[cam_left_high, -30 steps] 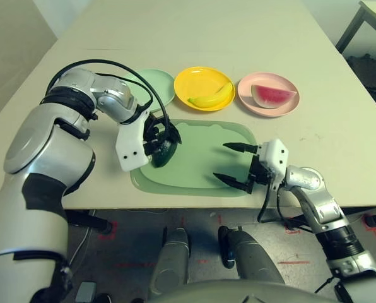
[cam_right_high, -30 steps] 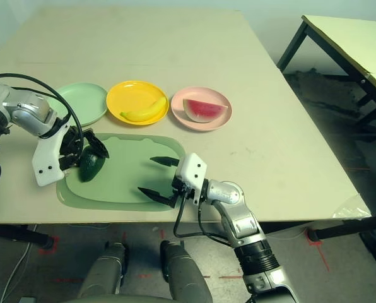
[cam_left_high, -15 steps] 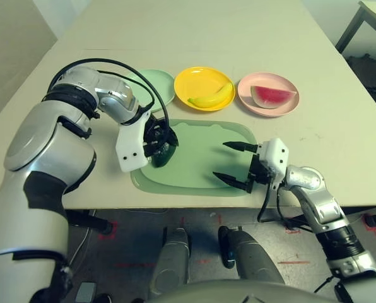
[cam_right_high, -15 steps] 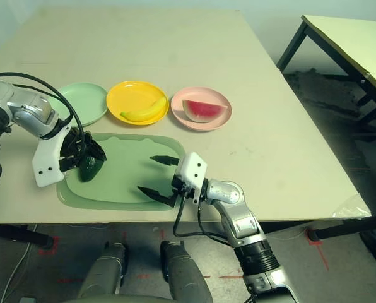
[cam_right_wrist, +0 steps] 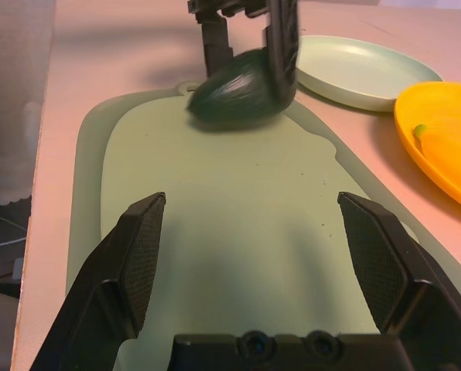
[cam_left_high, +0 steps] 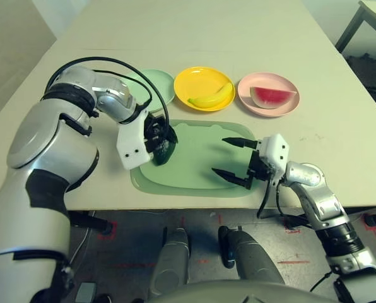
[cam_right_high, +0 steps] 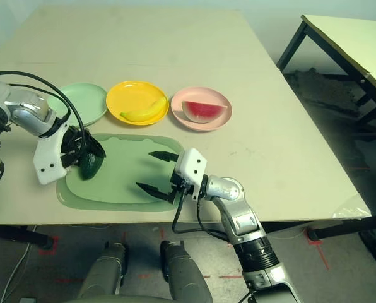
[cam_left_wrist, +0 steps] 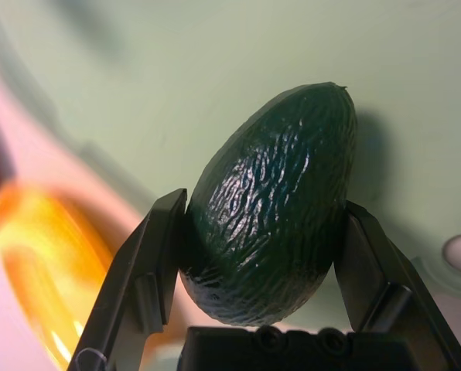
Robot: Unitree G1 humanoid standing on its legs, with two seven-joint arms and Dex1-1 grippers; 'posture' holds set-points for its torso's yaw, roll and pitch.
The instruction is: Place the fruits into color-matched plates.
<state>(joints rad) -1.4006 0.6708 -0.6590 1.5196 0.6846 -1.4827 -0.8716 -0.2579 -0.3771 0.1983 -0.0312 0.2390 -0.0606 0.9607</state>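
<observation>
My left gripper [cam_left_high: 159, 144] is shut on the dark green avocado [cam_left_wrist: 269, 209] at the left end of the green cutting board [cam_left_high: 200, 167]; the fruit's lower end is at the board surface. The mint green plate [cam_left_high: 159, 85] lies bare just beyond that gripper. A yellow banana [cam_left_high: 210, 98] rests in the yellow plate [cam_left_high: 197, 79]. The red watermelon wedge [cam_left_high: 273, 96] sits in the pale pink plate [cam_left_high: 267, 79]. My right gripper [cam_left_high: 221, 155] hangs open over the board's right end, nothing between its fingers, facing the avocado [cam_right_wrist: 234, 99].
The three plates stand in a row behind the cutting board. The board reaches almost to the table's front edge [cam_left_high: 194, 201]. A second table [cam_right_high: 352, 38] stands off to the right, across a gap of floor.
My left gripper has gone from open around the avocado to shut on it. The right gripper has shifted slightly further over the board, still open.
</observation>
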